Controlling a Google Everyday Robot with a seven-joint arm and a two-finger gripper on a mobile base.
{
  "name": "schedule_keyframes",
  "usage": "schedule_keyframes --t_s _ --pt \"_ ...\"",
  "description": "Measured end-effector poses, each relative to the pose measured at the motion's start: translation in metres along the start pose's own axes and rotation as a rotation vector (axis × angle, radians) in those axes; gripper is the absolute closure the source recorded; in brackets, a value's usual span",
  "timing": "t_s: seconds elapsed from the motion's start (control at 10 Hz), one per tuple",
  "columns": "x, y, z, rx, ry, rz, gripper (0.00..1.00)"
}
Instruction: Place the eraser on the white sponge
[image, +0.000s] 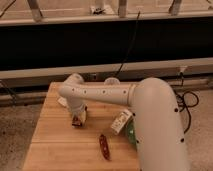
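Reaching across a wooden table from the lower right, the robot's white arm bends down at its far end so that the gripper sits low over the left half of the tabletop. The eraser, a tiny dark block with a red-orange mark, lies directly at the gripper's tip, at or just above the wood. The white sponge shows as a small pale patch just beside the eraser, on its left and slightly farther back, though whether the eraser rests on the sponge cannot be told. How wide the gripper stands, and whether it has hold of the eraser, cannot be told either, since the wrist covers it from above.

To the right, near the arm's thick segment, lies a cream-white packet with printed marks, and a green object peeks out beside it. A glossy red-brown elongated object lies nearer the front edge, apart from the gripper. A white cup stands at the table's back edge, behind the arm.
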Motion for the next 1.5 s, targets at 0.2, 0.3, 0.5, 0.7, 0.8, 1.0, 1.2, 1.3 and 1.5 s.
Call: schedule_keyframes --t_s 0.2,0.3,0.5,0.7,0.8,1.0,1.2,1.3,1.5 --pt "-0.002 -0.002 -0.003 -0.001 0.004 -0.004 1.0" --pt "0.0 -0.004 -0.004 -0.001 0.006 -0.007 1.0" --pt "0.008 -0.01 -0.024 -0.008 0.014 -0.019 1.0" --pt "0.011 -0.014 -0.033 -0.01 0.016 -0.026 1.0" --pt "0.013 -0.012 -0.035 -0.014 0.018 -0.03 1.0" --pt "0.024 -0.013 -0.042 -0.016 0.023 -0.033 1.0" --pt "0.033 -0.006 -0.051 -0.015 0.029 -0.032 1.0" --pt "0.037 -0.006 -0.052 -0.016 0.032 -0.031 1.0" --pt "0.048 -0.015 -0.053 -0.014 0.038 -0.038 1.0"
